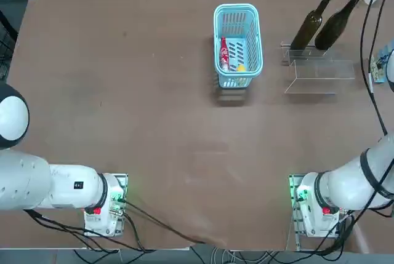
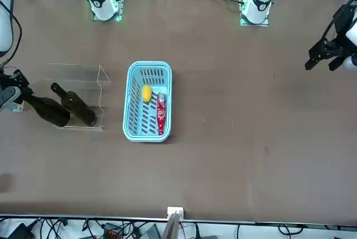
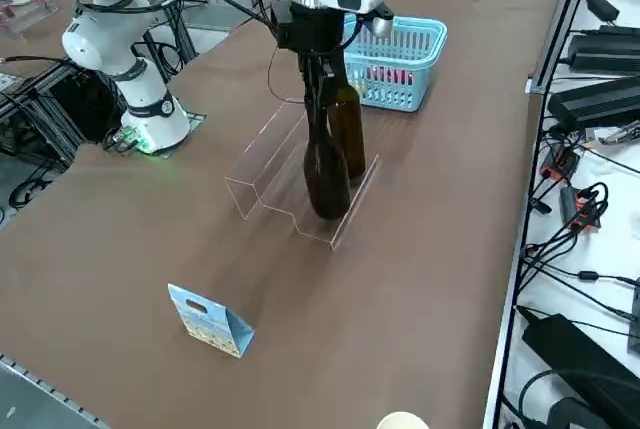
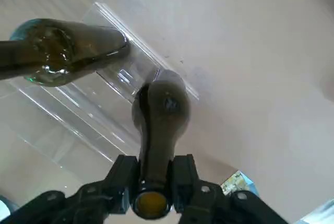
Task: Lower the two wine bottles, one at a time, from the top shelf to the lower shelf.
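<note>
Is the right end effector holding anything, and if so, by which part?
Yes: the right end effector is closed on a dark olive-green wine bottle, gripping it by the slim neck, near the mouth.

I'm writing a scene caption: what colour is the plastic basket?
Light blue; the basket shows best in the front view.

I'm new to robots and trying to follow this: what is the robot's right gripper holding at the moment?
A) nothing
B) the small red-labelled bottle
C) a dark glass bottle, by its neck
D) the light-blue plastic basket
C: the right gripper has its fingers on both sides of the dark glass bottle's neck.
</note>
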Robot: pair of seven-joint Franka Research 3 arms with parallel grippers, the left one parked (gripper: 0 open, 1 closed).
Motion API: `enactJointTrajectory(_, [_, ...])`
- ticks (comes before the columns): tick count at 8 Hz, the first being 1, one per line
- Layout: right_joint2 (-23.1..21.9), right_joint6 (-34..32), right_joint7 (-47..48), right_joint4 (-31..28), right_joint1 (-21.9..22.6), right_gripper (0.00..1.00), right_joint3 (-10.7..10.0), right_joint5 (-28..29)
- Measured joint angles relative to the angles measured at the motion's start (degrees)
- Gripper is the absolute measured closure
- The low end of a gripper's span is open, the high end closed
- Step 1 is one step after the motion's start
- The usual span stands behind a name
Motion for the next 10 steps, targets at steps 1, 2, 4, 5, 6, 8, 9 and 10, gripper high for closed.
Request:
enactJointTrajectory(1, [0.2,0.0,0.5,0.0,0.0,0.60,0.0,0.0])
enactJointTrajectory(2, [0.3,0.0,0.6,0.0,0.0,0.60,0.0,0.0])
enactJointTrajectory(4, [0.7,0.0,0.6,-0.1,0.0,0.60,0.0,0.0])
enactJointTrajectory(5, [1.0,-0.1,0.7,-0.1,0.0,0.60,0.0,0.0])
enactJointTrajectory(6, [1.2,-0.1,0.7,-0.3,0.0,0.60,0.0,0.0])
enactJointTrajectory(8, [1.7,-0.1,0.8,-0.5,0.0,0.60,-0.1,0.0])
enactJointTrajectory(9, [1.7,-0.1,0.8,-0.5,0.1,0.60,-0.1,0.0])
enactJointTrajectory(10, [1.7,-0.1,0.8,-0.5,0.1,0.60,-0.2,0.0])
